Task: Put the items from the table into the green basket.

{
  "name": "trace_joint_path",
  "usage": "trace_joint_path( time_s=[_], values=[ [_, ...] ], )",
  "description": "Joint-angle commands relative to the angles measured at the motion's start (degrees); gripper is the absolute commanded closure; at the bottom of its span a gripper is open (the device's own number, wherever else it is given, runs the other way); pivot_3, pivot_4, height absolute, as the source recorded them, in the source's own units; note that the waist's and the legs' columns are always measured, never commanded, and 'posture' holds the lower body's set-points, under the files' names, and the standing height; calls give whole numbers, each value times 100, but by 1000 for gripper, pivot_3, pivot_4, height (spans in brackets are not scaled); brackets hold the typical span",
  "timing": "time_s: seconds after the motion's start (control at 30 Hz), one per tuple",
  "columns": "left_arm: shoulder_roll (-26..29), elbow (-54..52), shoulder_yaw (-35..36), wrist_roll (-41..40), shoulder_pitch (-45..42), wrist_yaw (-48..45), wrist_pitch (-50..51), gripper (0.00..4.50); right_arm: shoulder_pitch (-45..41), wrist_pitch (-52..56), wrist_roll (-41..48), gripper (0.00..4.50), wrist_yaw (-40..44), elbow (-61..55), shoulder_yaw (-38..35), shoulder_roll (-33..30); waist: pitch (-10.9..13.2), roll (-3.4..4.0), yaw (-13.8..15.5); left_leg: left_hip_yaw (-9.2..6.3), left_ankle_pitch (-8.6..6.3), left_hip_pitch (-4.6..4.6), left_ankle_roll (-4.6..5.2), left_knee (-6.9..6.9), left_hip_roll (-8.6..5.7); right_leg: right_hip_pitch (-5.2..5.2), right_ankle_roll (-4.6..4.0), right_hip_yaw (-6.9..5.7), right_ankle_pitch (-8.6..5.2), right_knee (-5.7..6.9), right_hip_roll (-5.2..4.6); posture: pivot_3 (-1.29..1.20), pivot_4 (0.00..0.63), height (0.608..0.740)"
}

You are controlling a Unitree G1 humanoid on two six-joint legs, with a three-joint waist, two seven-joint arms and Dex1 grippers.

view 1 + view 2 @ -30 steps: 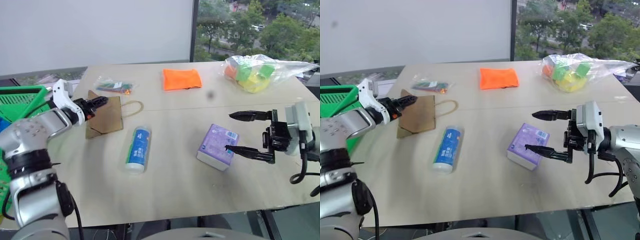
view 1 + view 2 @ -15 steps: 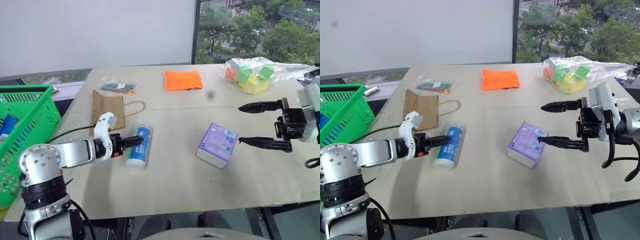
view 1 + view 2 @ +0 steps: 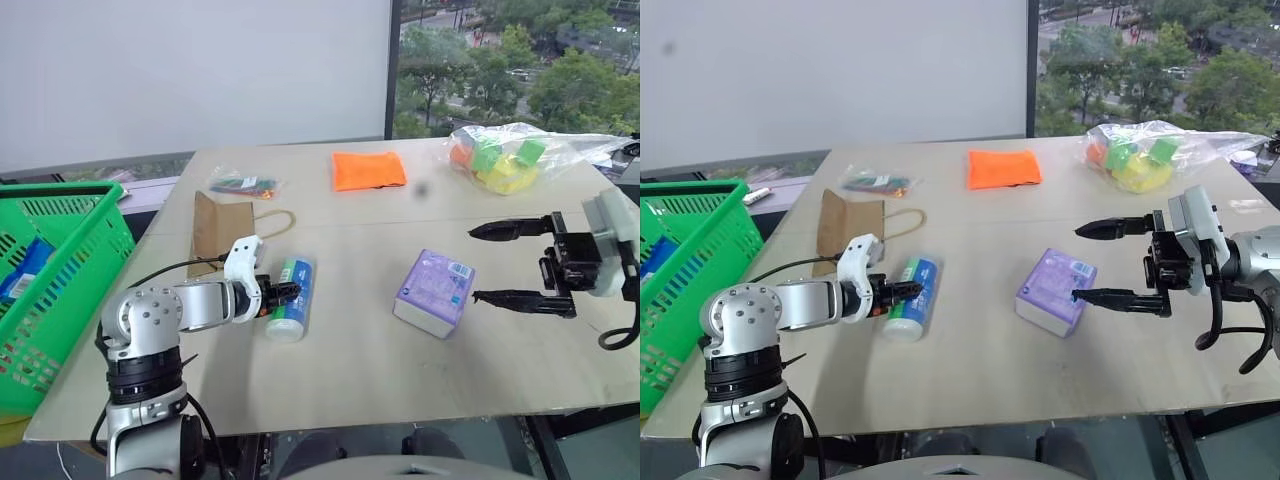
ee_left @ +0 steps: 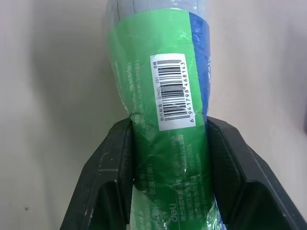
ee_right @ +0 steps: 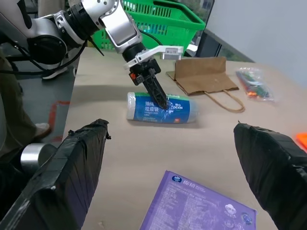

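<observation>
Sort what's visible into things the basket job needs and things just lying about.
Job: blue-and-green garbage bag roll between the left gripper fingers, paper bag, purple tissue pack, orange cloth, two clear bags, green basket.
Lying about: small white object beyond the basket.

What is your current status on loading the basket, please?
Left gripper clamped around the blue-and-green garbage bag roll, which lies on the table. Right gripper open beside the purple tissue pack. Green basket unobstructed.

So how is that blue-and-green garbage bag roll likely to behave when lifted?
The blue-and-green garbage bag roll lies on its side, so it may roll if nudged. Its glossy label looks slippery. The left hand straddles its middle, so it should lift fairly level.
</observation>
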Motion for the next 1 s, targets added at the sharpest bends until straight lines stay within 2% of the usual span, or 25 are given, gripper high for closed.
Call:
trace_joint_path(
  time_s=[0.03, 0.13, 0.17, 0.3, 0.4, 0.5, 0.6, 0.83, 0.9, 1.0],
  values=[
    [39, -398, 436, -11, 91, -288, -236, 2946, -171, -86, 42, 0, 1, -80, -29, 69, 15, -11, -2, -2, 2, -1, -3, 1, 0, -1, -2, 0, 3, 1, 1, 54, 0, 740],
    [315, -823, 1033, 26, 67, -497, -738, 2946, -286, -114, 43, 0, -2, -47, 48, 184, 62, -87, 21, -15, 19, -23, -34, 13, 22, -48, -2, -7, 27, 6, 10, 86, 0, 740],
    [447, -938, 1172, 164, 80, -604, -1098, 2946, -342, -102, 70, 0, 0, -28, 78, 237, 65, -93, 25, -20, 23, -35, -41, 13, 31, -62, -6, -10, 29, 6, 7, 97, 0, 740],
    [1170, -959, 1285, 1274, 9, -749, -2663, 2946, -679, -77, 182, 0, -21, 80, 235, 555, 78, -113, 50, -19, 21, -54, -44, 2, 39, -88, -10, -12, 29, -3, -9, 122, 0, 740],
    [1818, -819, 1111, 2302, -67, -678, -3659, 2946, -902, -56, 187, 0, 7, 135, 349, 747, 82, -125, 114, -21, 21, -115, -44, 3, 32, -149, -10, -17, 30, -6, -20, 151, 0, 740],
    [2625, -164, 1253, 3325, -180, -514, -4448, 2946, -1094, 17, 237, 0, 38, 194, 420, 851, 84, -128, 224, -27, 20, -131, -41, -8, 27, -158, -9, -24, 30, -31, -29, 175, 0, 740],
    [3183, 805, 1557, 3854, -271, -428, -4843, 2946, -1207, -2, 190, 0, 93, 315, 493, 920, 91, -131, 248, -32, 19, -134, -40, -13, 19, -160, -9, -31, 30, -34, -23, 194, 0, 740],
    [3700, 2652, 1815, 4447, -240, -628, -5476, 2946, -1319, 43, 310, 0, 18, 172, 468, 1095, 91, -132, 364, -40, 18, -133, -38, -13, 12, -159, -8, -40, 30, -24, -25, 186, 0, 740],
    [3729, 3027, 1842, 4416, -255, -842, -5586, 1964, -1319, 64, 332, 0, 26, 144, 471, 1095, 84, -143, 399, -45, 18, -133, -38, -12, 9, -158, -8, -44, 30, -21, -25, 182, 0, 740],
    [3719, 3287, 1787, 4287, -240, -1342, -5766, 844, -1283, 29, 282, 0, 49, 180, 477, 1075, 73, -164, 428, -51, 18, -134, -38, -9, 5, -157, -8, -50, 30, -19, -27, 176, 0, 740]
  ],
)
